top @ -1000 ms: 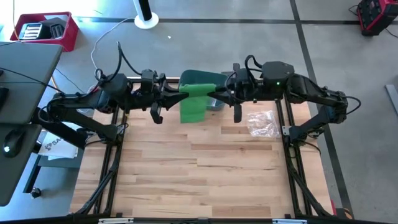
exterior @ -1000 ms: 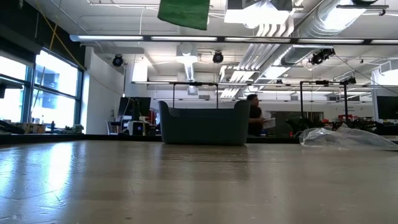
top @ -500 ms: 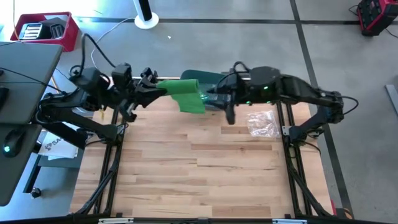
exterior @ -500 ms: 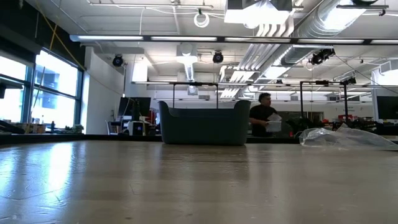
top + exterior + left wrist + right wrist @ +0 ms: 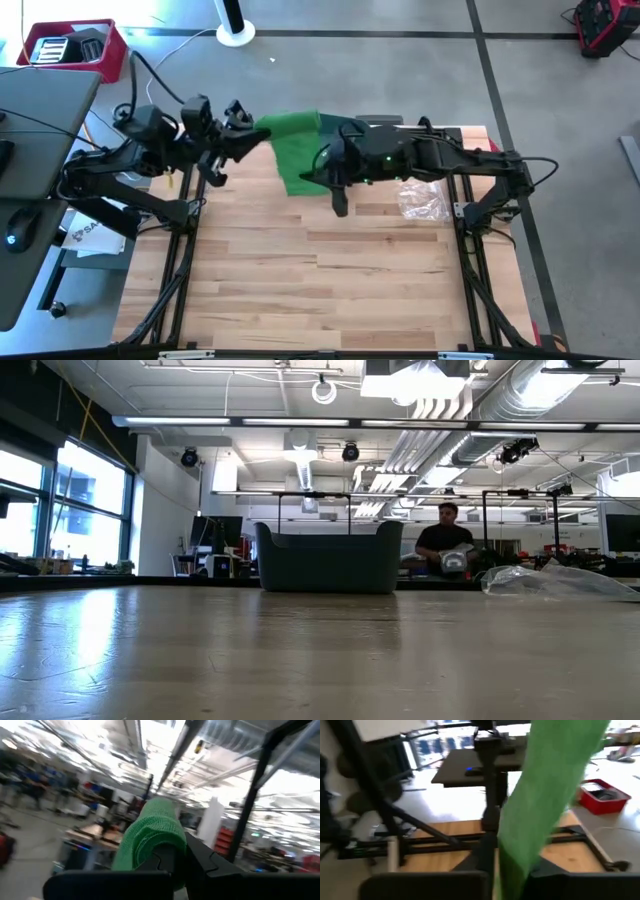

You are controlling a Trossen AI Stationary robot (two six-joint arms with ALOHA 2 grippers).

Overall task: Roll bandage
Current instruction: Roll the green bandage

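Two end effectors share my green bandage [image 5: 297,150] above the table [image 5: 320,280]: left end effector [image 5: 243,137] clenched on its rolled end, right end effector [image 5: 322,172] pinching the loose tail, keeping it taut for winding.

I'm looking at a green bandage [image 5: 296,152] that is showing as soft, matt woven cloth, with a crinkled, ribbed texture where it is bunching at my left gripper [image 5: 170,862]. The fingers [image 5: 205,865] there are reading as dark, matt, hard plastic. The table [image 5: 320,280] is showing pale wooden planks with a smooth, slightly sheeny finish, catching reflections in the low view. A clear plastic bag [image 5: 420,198] is lying crumpled and glossy. The bin [image 5: 328,557] beyond is looking like dull, smooth grey plastic, and the crate [image 5: 75,46] like red plastic.
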